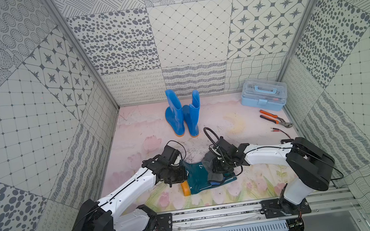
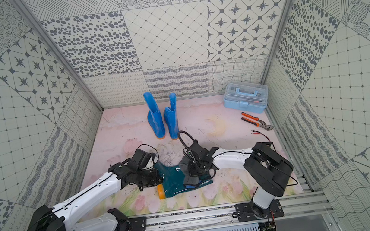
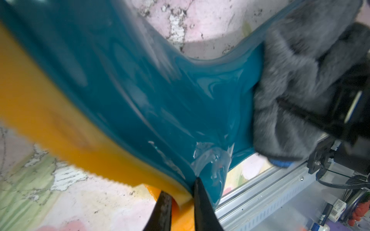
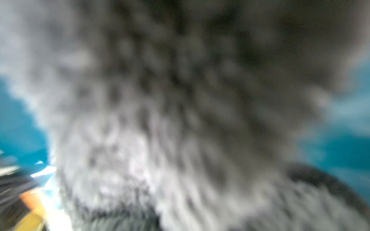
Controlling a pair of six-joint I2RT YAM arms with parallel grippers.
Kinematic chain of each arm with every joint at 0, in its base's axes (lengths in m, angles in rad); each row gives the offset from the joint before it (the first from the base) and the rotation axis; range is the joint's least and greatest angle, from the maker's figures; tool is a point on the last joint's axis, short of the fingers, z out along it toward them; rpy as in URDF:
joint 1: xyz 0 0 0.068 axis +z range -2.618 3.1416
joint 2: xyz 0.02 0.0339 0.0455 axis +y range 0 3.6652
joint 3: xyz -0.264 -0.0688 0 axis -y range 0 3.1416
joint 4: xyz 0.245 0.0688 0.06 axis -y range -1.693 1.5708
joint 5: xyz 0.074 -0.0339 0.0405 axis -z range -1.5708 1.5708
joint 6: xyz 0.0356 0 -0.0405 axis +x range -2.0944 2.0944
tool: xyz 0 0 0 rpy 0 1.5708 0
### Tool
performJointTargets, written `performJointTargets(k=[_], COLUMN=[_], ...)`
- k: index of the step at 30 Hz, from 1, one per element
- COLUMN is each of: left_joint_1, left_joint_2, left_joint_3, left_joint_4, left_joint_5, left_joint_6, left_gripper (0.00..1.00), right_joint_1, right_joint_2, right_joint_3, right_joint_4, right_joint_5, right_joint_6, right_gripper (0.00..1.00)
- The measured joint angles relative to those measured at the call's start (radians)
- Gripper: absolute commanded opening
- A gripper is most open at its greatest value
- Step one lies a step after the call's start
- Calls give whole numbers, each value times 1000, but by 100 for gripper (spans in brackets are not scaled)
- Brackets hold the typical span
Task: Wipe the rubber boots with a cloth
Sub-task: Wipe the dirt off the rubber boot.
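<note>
Teal boot gripped at 6 o'clock on the floral mat (image 1: 133, 132), cloth on its shaft.
The dark teal rubber boot (image 1: 197, 177) lies on its side, orange sole toward 9 o'clock, shaft toward 3. The left gripper (image 3: 181, 188) pinches the sole's edge between narrow jaws. The right gripper (image 1: 219, 165), jaws closed on the bunched grey microfibre cloth (image 3: 290, 80), holds it against the shaft. Two blue rubber boots (image 1: 174, 117) stand upright at 12 o'clock. A light-blue toolbox (image 1: 263, 94) sits at 2 o'clock, with orange-handled pliers (image 1: 274, 119) near it.

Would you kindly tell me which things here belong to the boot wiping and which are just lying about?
Job: dark teal rubber boot, lying down; two bright blue rubber boots, upright; fluffy grey cloth.
Lying about: pale blue plastic toolbox; orange-handled pliers.
</note>
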Motion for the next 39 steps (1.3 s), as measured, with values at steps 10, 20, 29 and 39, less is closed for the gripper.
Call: performJointTargets(k=[10,20,29,39], left_joint_1=[0,-1,-13,-18], left_joint_2=[18,-3,-41,-51], left_joint_3=[21,13,-10,-14], left_joint_4=[-21,-17,9,16], left_joint_5=[-2,-10,-26,-33], left_joint_6=[5,6,-6,-8], left_gripper=[0,0,0,0], right_joint_1=[153,293,244,187], right_joint_2=[20,203,170,145], right_joint_3=[184,315,166,169], right_joint_4=[-136,33,172,-21], right_joint_5=[93,-6,-47,74], right_joint_6=[-18,35,63,45], right_gripper=[0,0,0,0])
